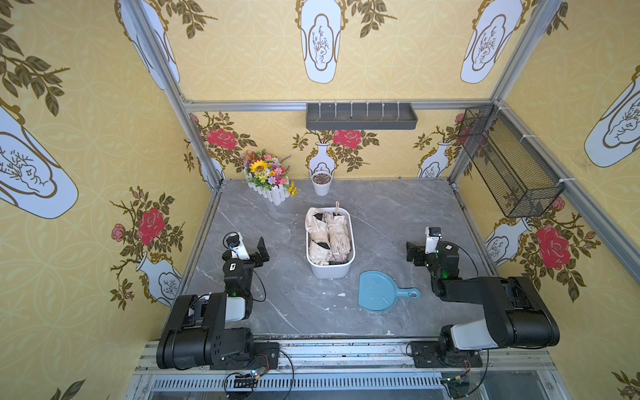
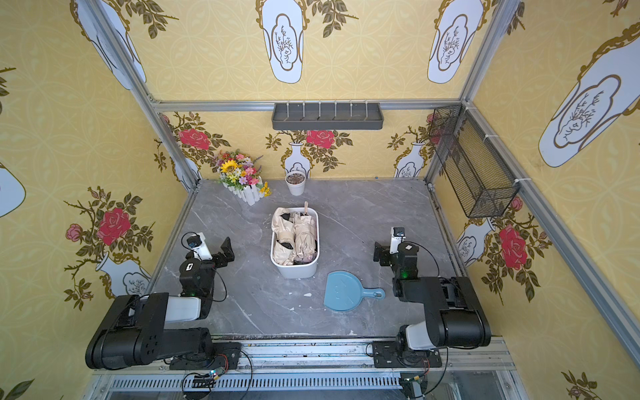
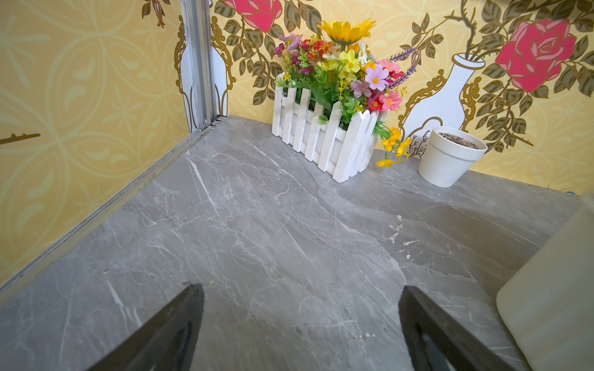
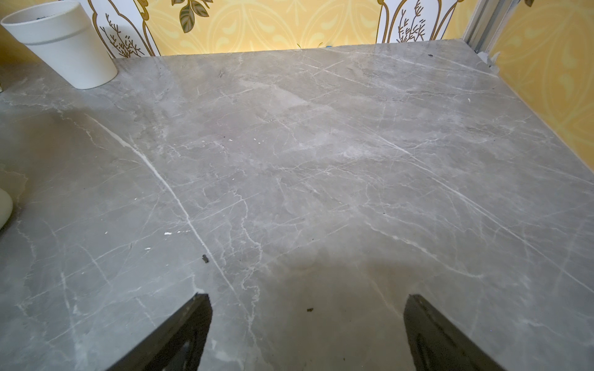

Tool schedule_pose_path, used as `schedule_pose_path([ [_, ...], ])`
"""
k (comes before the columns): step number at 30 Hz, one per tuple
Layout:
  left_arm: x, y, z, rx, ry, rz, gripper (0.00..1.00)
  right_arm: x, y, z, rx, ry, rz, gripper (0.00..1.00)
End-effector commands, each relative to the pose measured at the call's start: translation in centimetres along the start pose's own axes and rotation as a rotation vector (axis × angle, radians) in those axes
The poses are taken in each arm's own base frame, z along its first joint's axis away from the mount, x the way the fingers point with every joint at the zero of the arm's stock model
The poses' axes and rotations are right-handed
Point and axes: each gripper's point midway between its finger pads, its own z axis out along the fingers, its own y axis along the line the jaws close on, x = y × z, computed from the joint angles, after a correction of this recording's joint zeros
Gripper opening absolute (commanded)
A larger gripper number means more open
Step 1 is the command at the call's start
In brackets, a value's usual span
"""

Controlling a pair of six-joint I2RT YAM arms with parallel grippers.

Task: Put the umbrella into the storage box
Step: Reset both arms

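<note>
The white storage box [image 1: 329, 272] [image 2: 299, 272] stands mid-table in both top views. Beige folded umbrella fabric [image 1: 337, 235] [image 2: 304, 235] fills it as two bundles side by side, and a wooden handle [image 1: 336, 206] pokes up at the far end. My left gripper [image 1: 259, 254] [image 2: 225, 252] hangs open to the left of the box, apart from it. In the left wrist view the left gripper [image 3: 302, 290] has bare marble between its fingers, with the box wall [image 3: 553, 289] at the edge. My right gripper [image 1: 412, 251] [image 2: 379, 251] [image 4: 308, 298] is open over bare table, right of the box.
A white picket planter of flowers [image 1: 266, 178] [image 3: 324, 135] and a small round white pot [image 1: 321, 183] [image 4: 64, 41] stand at the back. A blue dustpan [image 1: 379, 291] lies in front of the box to its right. A black mesh basket [image 1: 509, 162] and a grey shelf [image 1: 360, 116] hang on the walls.
</note>
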Motion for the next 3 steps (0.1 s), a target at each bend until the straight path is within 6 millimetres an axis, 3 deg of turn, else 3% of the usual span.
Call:
schedule_pose_path([
  [1, -0.55, -0.21, -0.07, 0.012, -0.025, 0.002, 1.00, -1.19, 0.06, 0.13, -0.003, -0.043, -0.013, 0.97],
  [3, -0.53, -0.19, -0.07, 0.010, -0.024, 0.002, 1.00, -1.15, 0.05, -0.11, 0.000, -0.049, -0.014, 0.97],
])
